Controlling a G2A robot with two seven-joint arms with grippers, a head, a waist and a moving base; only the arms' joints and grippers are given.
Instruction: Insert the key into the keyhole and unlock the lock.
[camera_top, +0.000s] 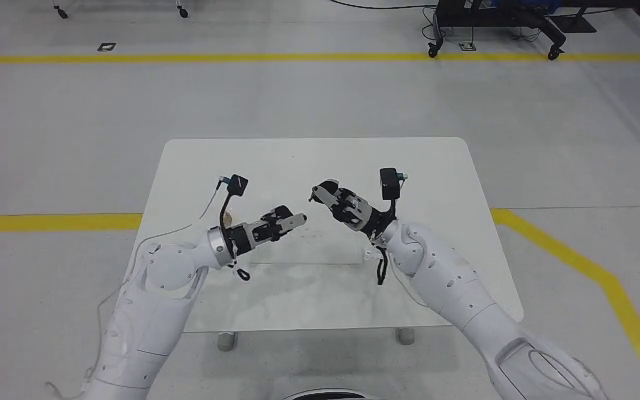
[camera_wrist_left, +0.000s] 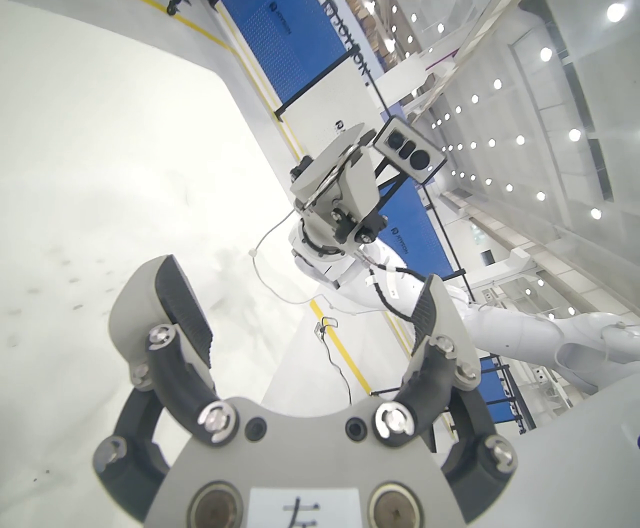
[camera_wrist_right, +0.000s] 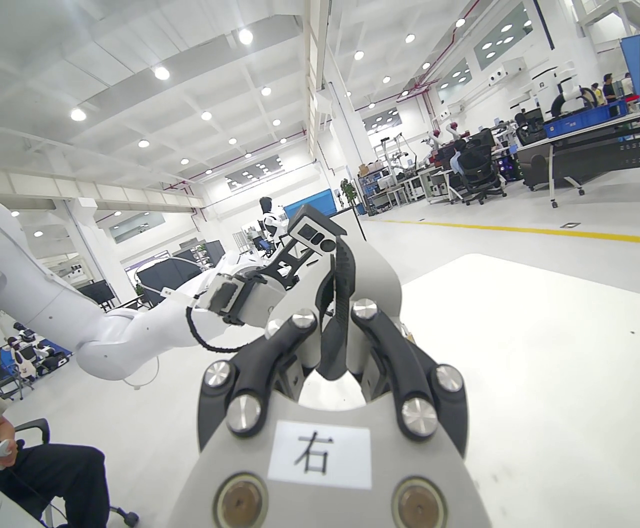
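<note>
My right gripper (camera_top: 322, 192) hovers above the middle of the white table (camera_top: 420, 170), its fingers shut. In the left wrist view a thin metal piece with a small ring (camera_wrist_left: 334, 172), seemingly the key, is pinched between the right gripper's (camera_wrist_left: 327, 177) pads. In the right wrist view its black pads (camera_wrist_right: 345, 280) press together and hide whatever they hold. My left gripper (camera_top: 290, 218) faces it from a short gap away, also above the table. Its fingers stand wide open with nothing between them (camera_wrist_left: 300, 280).
The tabletop (camera_wrist_left: 100, 150) below both grippers is bare white with a few faint marks. On the table (camera_wrist_right: 525, 325) a small brownish thing (camera_wrist_right: 407, 337) peeks out beside my left wrist; what it is I cannot tell. Yellow floor lines (camera_top: 300, 57) run around the table.
</note>
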